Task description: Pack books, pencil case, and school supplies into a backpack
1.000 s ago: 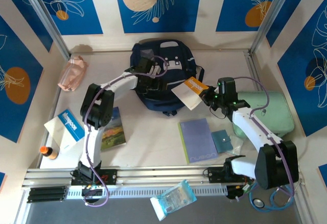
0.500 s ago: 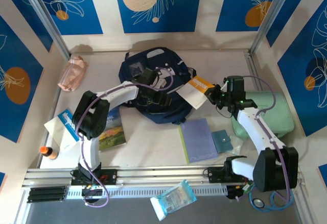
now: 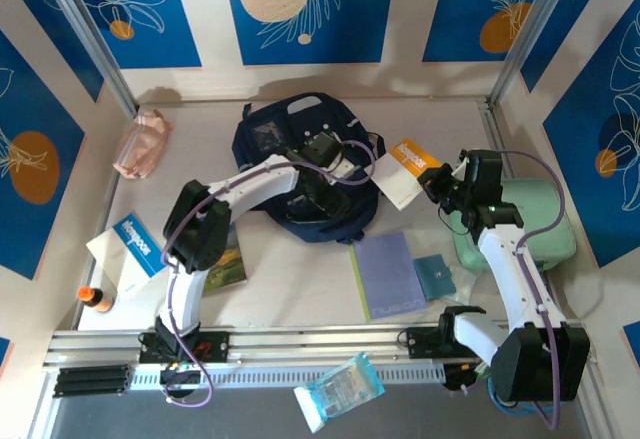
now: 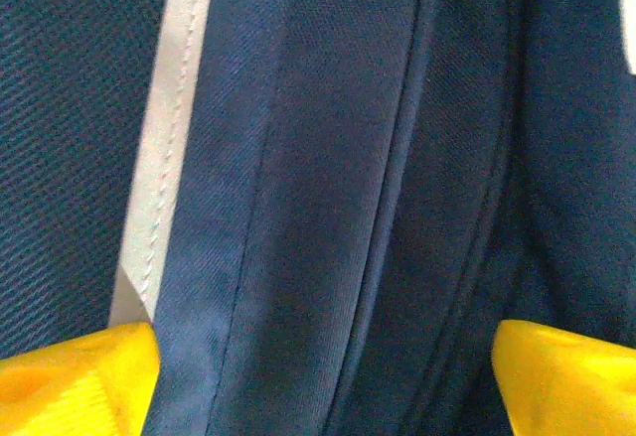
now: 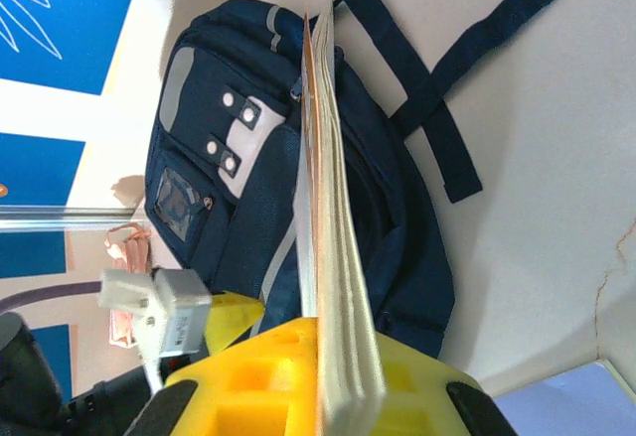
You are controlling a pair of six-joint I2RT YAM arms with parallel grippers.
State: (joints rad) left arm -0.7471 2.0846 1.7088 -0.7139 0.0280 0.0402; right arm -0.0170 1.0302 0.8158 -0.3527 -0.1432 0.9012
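Your left pincer [image 4: 328, 386] has spread wide on the backpack [image 3: 262, 139], and your right pincer [image 5: 328, 376] has drawn the clamped orange-banded book [image 5: 333, 208] away, unpacked.

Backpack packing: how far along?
Done: nothing visibly packed. In hand: right tool clamps the white orange-banded book, raised beside the backpack; left tool is open over the backpack's fabric. Left: green book, lavender notebook, teal pad, pink pouch and orange-capped tube all lie on the table.
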